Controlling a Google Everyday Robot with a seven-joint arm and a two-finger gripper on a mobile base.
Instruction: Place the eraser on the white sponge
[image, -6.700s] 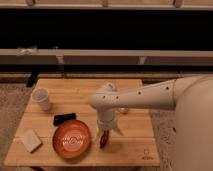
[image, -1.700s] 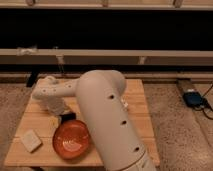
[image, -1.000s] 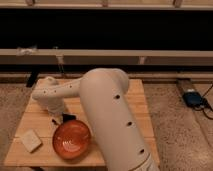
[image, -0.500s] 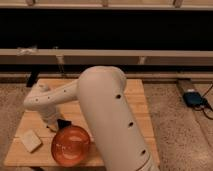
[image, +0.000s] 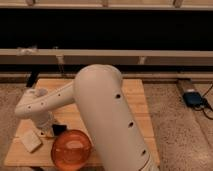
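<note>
At the front-left part of the wooden table (image: 136, 100), the gripper (image: 51, 131) hangs low, close to the surface, betw. the white sponge (image: 31, 142) and the orange plate (image: 71, 149). Its fingers are closed. The eraser (image: 59, 129) shows as a small dark block right at the tip, on the plate side. It looks pinched there, tho the contact itself is hard to make out. Whether the eraser is lifted or rests on the wood: can't tell from this angle. The robot's bulky white arm (image: 102, 120) fills the middle of the view and hides much of the table behind it.

Sponge lies flat near the front-left edge, just beside the gripper and apart from both eraser and plate. Nothing on top of it.

Step in hand, as a judgement: grasp looks done, the carry to the sponge is the current part, placing not yet done. Roughly mid-task.

Next move calls for:
- raising the eraser enough to clear the sponge's top edge;
- shifting it a short way toward the sponge w/o clipping the plate rim;
- centering over the sponge, lowering till it touches, then letting go.

Sponge is prob. soft & light, so a hard press or a sideways nudge could shove it toward the table edge. Approach should come from above, not from the side. Eraser is smaller than the sponge top, so there's some margin, but an off-center release could let it tip off.
</note>
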